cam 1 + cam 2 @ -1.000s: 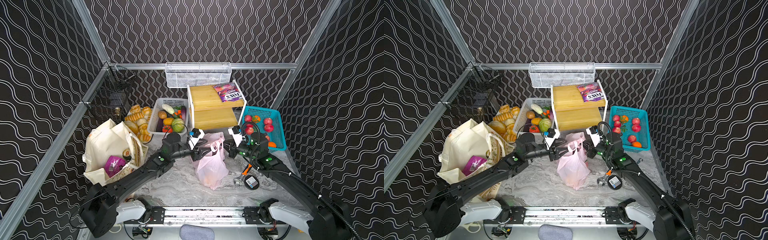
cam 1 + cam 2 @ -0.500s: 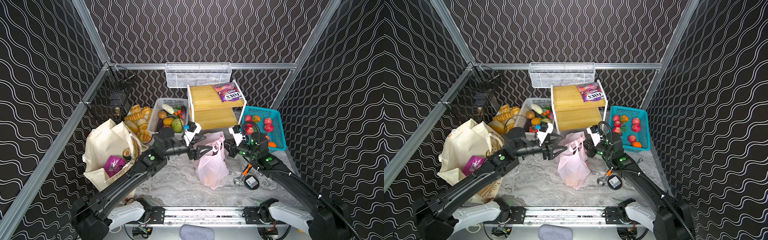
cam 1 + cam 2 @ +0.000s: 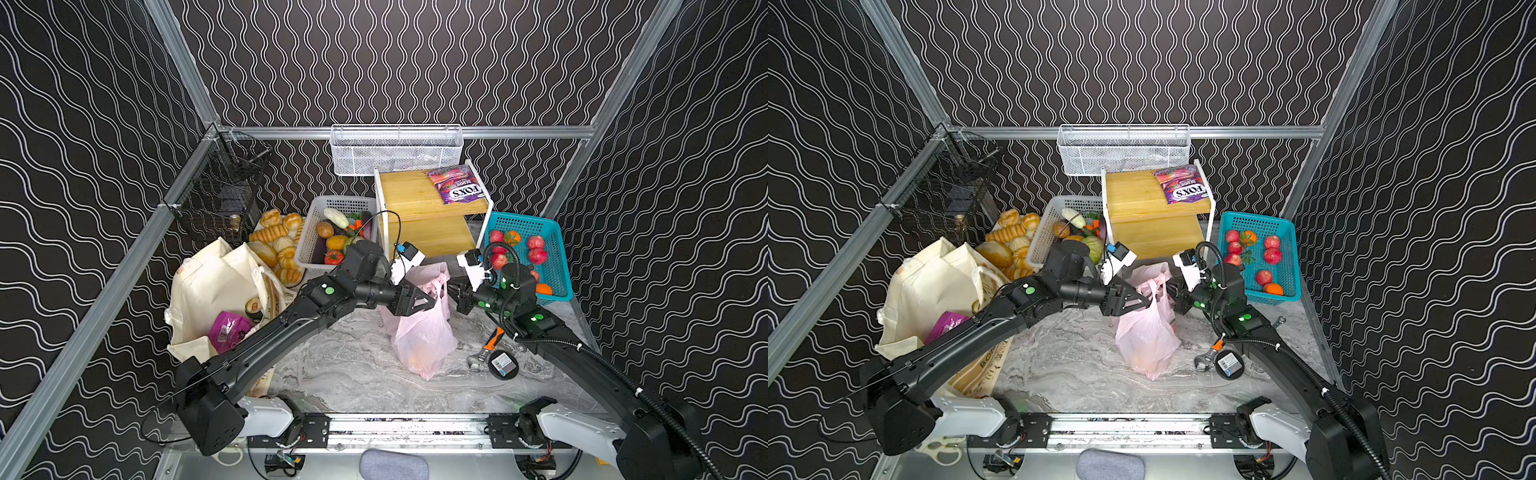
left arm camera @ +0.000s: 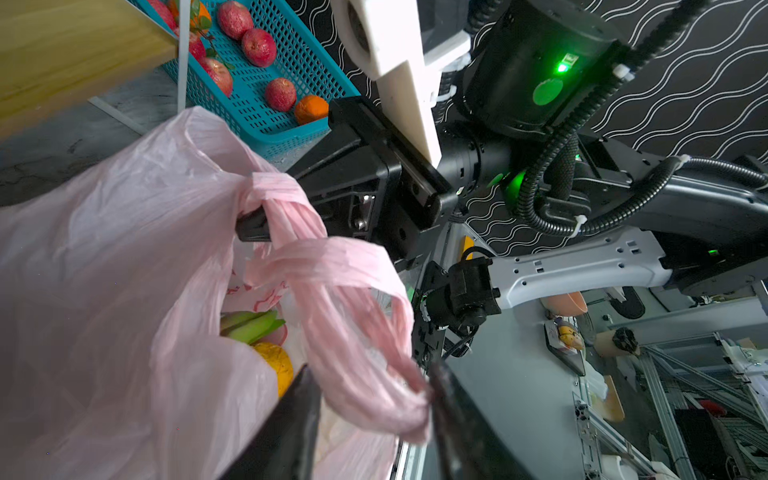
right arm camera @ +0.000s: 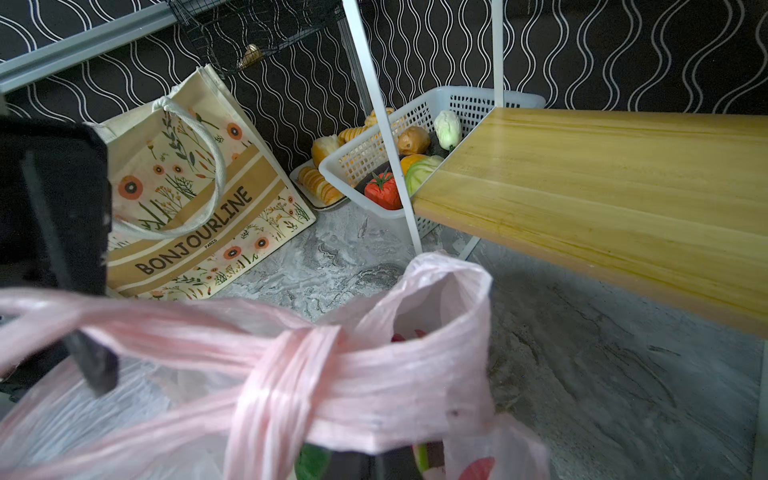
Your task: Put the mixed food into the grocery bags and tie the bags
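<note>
The pink plastic bag (image 3: 422,336) (image 3: 1144,340) stands mid-table with toy fruit (image 4: 253,328) inside. Its two handles are crossed over each other. My left gripper (image 3: 430,301) (image 4: 374,399) has its jaws closed in on one bunched handle (image 4: 365,374). My right gripper (image 3: 451,291) (image 5: 374,467) is shut on the other handle (image 5: 374,386), which wraps round its finger (image 4: 253,224). The cream tote (image 3: 212,286) (image 5: 187,187) stands at the left, holding a magenta pouch (image 3: 227,328) and a can (image 3: 253,306). A FOX'S candy bag (image 3: 457,189) lies on the wooden shelf (image 3: 415,195).
An orange-handled wrench (image 3: 484,349) and a round black tape measure (image 3: 503,365) lie right of the pink bag. A teal fruit basket (image 3: 552,249) is behind my right arm. A white vegetable basket (image 3: 307,241) and bread rolls (image 3: 274,245) sit at the back left.
My left gripper drew back to the left with wider jaws, then came right again and narrowed onto the pink handle. The right arm has stayed put.
</note>
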Robot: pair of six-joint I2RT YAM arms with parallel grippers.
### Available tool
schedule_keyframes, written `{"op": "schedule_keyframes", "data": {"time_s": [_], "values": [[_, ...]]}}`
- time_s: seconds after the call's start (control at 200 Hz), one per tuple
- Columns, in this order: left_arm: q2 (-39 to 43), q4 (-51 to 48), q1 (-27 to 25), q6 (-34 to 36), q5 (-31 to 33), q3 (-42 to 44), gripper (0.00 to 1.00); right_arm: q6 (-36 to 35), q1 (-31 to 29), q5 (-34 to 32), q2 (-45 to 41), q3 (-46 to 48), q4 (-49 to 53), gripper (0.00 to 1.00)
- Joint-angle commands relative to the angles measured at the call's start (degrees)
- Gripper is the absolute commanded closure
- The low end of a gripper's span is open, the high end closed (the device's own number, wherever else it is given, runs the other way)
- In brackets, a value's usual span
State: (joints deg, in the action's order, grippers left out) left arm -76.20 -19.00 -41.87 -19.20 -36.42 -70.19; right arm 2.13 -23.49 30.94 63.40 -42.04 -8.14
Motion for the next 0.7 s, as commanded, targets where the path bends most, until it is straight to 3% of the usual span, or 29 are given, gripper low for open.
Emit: {"op": "schedule_keyframes", "data": {"time_s": [0.0, 0.075, 0.305, 0.536, 0.696], "values": [[1.3, 2.5, 0.0, -1.6, 2.9, 0.9, 0.87, -0.6, 0.0, 0.0, -0.5, -0.4, -0.2, 1.0], [2.2, 4.7, 0.0, -2.2, 5.1, 1.9, 1.0, 0.0, 0.0, -0.6, -0.7, -0.7, 2.2, 1.0], [3.4, 0.1, 1.6, -1.9, 18.8, 2.3, 1.0, -1.4, 0.4, -4.9, -1.2, -6.1, 16.8, 1.0], [3.9, -2.2, 5.9, -2.6, 22.0, 4.1, 1.0, -2.0, 0.9, -14.7, -2.0, -7.7, 22.6, 1.0], [4.6, -2.4, 7.1, -2.2, 23.0, 5.6, 1.0, -3.7, 0.9, -15.5, -1.2, -9.3, 24.5, 1.0]]}}
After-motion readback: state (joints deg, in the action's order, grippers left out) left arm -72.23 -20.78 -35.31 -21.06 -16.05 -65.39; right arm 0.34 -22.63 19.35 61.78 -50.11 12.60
